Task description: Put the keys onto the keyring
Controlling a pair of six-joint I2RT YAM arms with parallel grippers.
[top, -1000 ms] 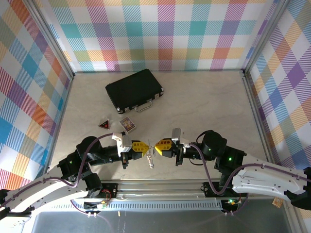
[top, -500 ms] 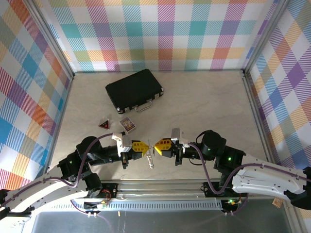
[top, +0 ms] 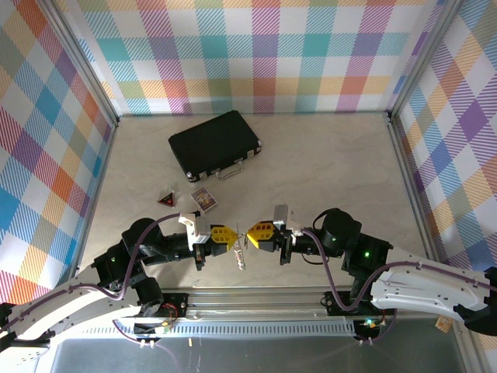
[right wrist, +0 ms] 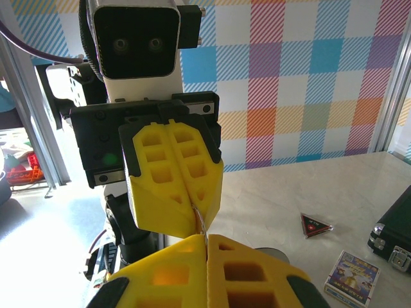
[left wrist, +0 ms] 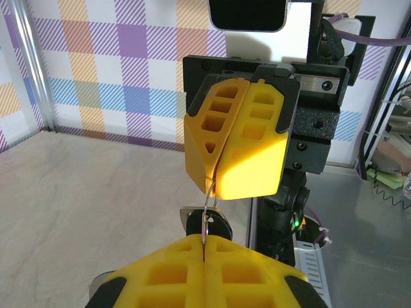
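Left tool (top: pixel 225 235) and right tool (top: pixel 260 231) sit nose to nose at the mid near edge of the table (top: pixel 326 171). Both are clenched on the thin keyring (left wrist: pixel 207 204), with a key (top: pixel 240 257) dangling below. Looks mid-threading. Next: work the key round the coil without losing either pinch.

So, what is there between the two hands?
A thin wire ring spans the gap from the left hand to the right hand, both shut on it; a key hangs below. The left wrist view shows it best.
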